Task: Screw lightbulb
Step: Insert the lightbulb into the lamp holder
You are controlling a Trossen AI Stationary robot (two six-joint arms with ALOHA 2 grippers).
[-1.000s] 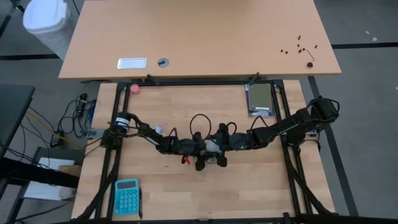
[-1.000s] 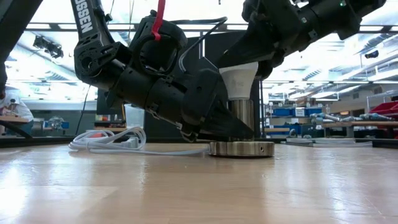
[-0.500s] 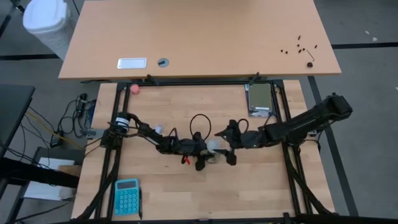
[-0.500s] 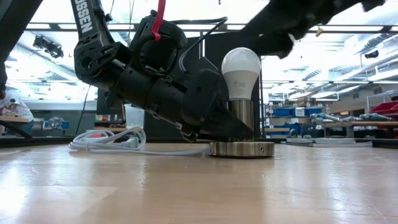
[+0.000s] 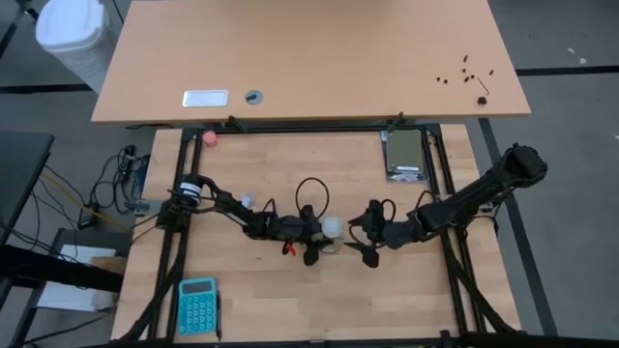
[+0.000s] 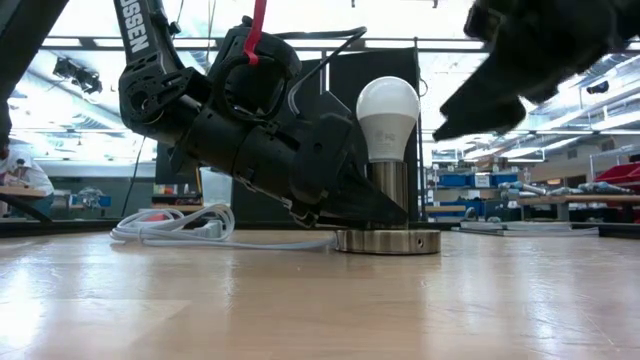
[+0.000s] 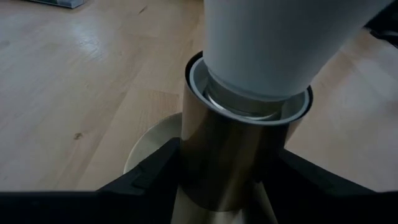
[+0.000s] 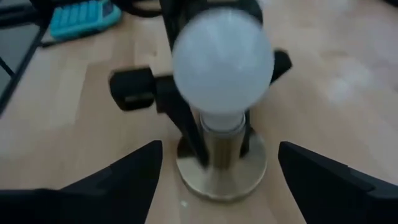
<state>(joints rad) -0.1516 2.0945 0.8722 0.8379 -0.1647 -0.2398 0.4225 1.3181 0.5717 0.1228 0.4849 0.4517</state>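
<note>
Lightbulb stands upright in the brass socket; left gripper fingers clamp the socket, right gripper fingers spread apart beside it.

Dark jointed arms (looped black cables)

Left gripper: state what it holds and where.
The left gripper clamps the brass socket stem below the lightbulb; the right gripper holds nothing.
</note>
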